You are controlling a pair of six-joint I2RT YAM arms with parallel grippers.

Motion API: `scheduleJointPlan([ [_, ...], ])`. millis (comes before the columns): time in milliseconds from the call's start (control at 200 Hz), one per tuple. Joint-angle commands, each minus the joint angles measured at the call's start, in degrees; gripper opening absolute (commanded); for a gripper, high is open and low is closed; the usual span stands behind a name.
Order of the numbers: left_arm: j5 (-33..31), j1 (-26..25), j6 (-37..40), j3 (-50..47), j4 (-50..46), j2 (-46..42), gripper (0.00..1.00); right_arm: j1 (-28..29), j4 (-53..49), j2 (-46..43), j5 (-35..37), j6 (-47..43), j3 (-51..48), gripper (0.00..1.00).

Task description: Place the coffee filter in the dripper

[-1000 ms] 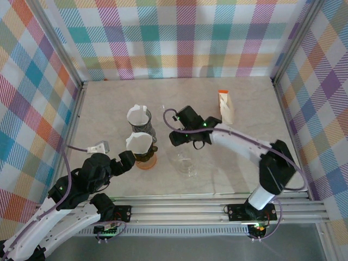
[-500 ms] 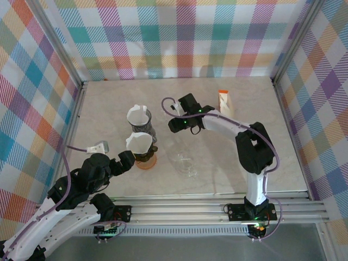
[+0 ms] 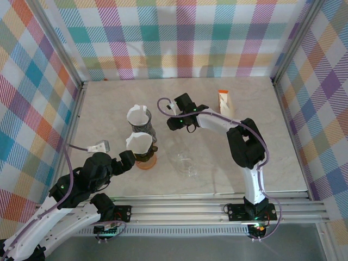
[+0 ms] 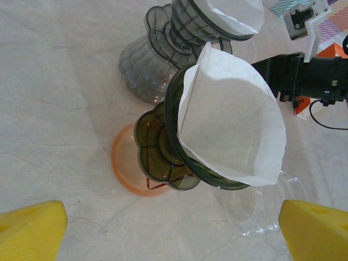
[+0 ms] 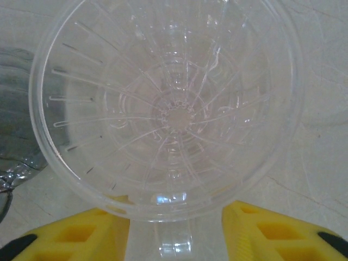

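- Top view: the coffee filter (image 3: 138, 142) sits in the dark dripper (image 3: 143, 155)! The left gripper (image 3: 130, 159) is at its 8 o'clock, the right gripper (image 3: 175, 125) at 2 o'clock.
- Left wrist: the coffee filter (image 4: 234, 125) is seated in the dark dripper (image 4: 163, 157). The yellow fingers (image 4: 30, 228) are spread wide, holding nothing.
- Right wrist: the fingers (image 5: 81, 234) are parted. The clear dripper (image 5: 168, 109) has its handle at 6 o'clock between them, untouched.

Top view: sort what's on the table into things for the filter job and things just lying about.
For the job: green dripper and the white filter in it; grey dripper, also filtered; clear dripper, empty.
Lying about: clear vessel beside the green dripper; orange-topped packet.
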Motion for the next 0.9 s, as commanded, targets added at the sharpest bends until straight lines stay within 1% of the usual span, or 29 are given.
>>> scheduleJointPlan([
  [0, -1.2, 0.3, 0.9, 1.5, -1.6, 0.2, 1.00, 0.3, 1.9, 0.9, -1.7, -0.4, 1.5, 0.36],
  [80, -0.9, 0.4, 1.0, 1.5, -1.5, 0.2, 1.00, 0.4, 2.1, 0.4, -1.8, -0.4, 1.0, 0.25],
  [130, -0.8, 0.3, 1.1, 1.7, -1.5, 0.1, 1.00, 0.4, 2.5, -0.3, -1.8, -0.5, 0.3, 0.19],
  [240, -0.6, 0.3, 1.6, 2.3, -1.5, 0.1, 1.00, 0.8, 3.4, -3.0, -1.2, -0.5, -1.8, 0.13],
  [375, -1.1, 0.3, 1.9, 2.9, -1.9, 0.0, 1.00, 1.6, 4.3, -9.1, -0.5, 0.4, -6.1, 0.11],
  [440, -1.0, 0.3, 1.9, 2.9, -1.9, -0.1, 1.00, 2.3, 3.3, -12.5, 1.4, 1.7, -7.7, 0.10],
  [595, -0.5, 0.4, 1.9, 3.0, -1.6, -0.6, 1.00, 4.3, -3.5, -20.8, 6.7, 5.4, -11.3, 0.09],
  [735, -0.1, 0.3, 1.2, 2.5, -1.3, -0.9, 1.00, 6.3, -7.8, -30.8, 8.1, 8.8, -16.9, 0.09],
  [895, 0.4, 0.3, 0.8, 2.6, -1.3, -1.5, 1.00, 11.7, -13.8, -40.9, 11.3, 10.0, -21.4, 0.09],
])
